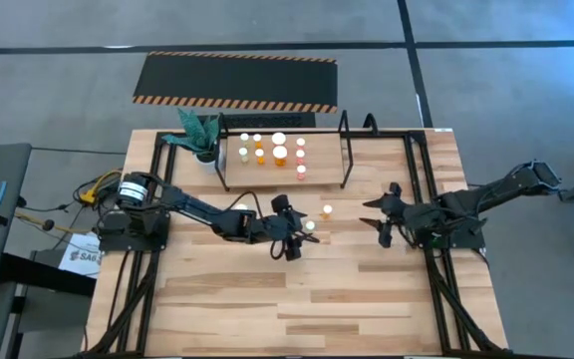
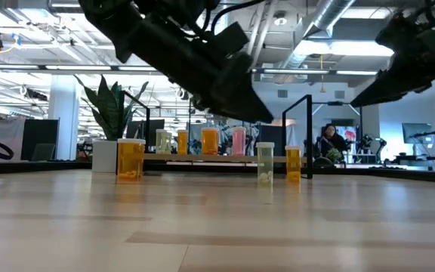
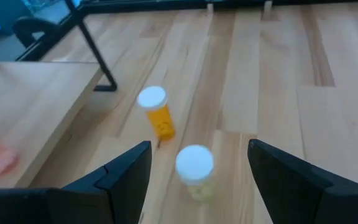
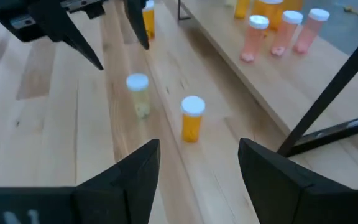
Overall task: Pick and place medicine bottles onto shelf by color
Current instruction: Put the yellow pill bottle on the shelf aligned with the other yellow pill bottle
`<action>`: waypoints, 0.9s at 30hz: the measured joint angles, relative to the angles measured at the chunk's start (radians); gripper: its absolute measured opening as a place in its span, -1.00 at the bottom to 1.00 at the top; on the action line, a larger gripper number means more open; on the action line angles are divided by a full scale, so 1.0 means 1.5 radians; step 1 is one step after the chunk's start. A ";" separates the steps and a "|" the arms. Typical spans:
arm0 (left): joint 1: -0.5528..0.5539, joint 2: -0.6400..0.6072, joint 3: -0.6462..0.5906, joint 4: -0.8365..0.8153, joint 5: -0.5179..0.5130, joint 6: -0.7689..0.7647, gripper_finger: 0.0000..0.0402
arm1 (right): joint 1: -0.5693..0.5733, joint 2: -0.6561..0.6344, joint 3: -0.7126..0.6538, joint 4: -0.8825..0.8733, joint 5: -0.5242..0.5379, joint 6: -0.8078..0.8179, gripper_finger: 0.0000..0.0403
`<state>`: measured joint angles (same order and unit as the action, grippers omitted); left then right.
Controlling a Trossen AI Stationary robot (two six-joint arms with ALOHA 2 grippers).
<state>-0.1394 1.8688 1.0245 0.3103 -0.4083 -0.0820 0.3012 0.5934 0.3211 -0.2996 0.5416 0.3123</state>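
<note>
Most of the little medicine bottles are already standing on the shelf [image 1: 322, 172], the pale wooden board at the back of the table with thin black hoops at its ends. I can see about ten white caps up there, with yellowish ones at one end, orange ones in the middle and pink ones [image 4: 281, 34] at the other end, so the sorting by color looks mostly done. A few bottles are not on the shelf yet. A pale yellow bottle [image 1: 310, 226] stands on the table in front of the shelf, and a small orange bottle [image 1: 327, 210] stands near it, a bit closer to the shelf. A bigger orange bottle [image 2: 130, 159] also stands on the table, on the left arm's side. The left gripper [image 1: 300, 238] hangs just over the yellow bottle with its fingers apart, and it holds nothing. From its own camera the bottle's white cap sits right between the two dark fingers, so I think it is about to go down and grab that one. The right gripper [image 1: 383, 217] waits off to the side with its fingers apart too, and empty. The green plant [image 1: 201, 133] sits by the corner of the shelf.
</note>
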 joint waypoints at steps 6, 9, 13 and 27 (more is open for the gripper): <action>0.000 0.024 0.001 0.058 0.009 0.042 0.27 | -0.001 -0.066 -0.073 0.082 0.003 -0.021 0.19; 0.001 0.028 0.001 0.058 0.021 0.041 0.27 | 0.000 -0.089 -0.107 0.104 0.002 -0.022 0.19; 0.001 0.028 0.001 0.062 0.031 0.035 0.27 | 0.000 -0.110 -0.144 0.129 0.002 -0.022 0.19; 0.003 0.033 0.001 0.065 0.027 0.013 0.27 | 0.004 -0.126 -0.205 0.255 -0.011 -0.051 0.19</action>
<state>-0.1344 1.9182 1.0252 0.4083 -0.3683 -0.0619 0.3067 0.4046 0.0139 0.0823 0.5245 0.2361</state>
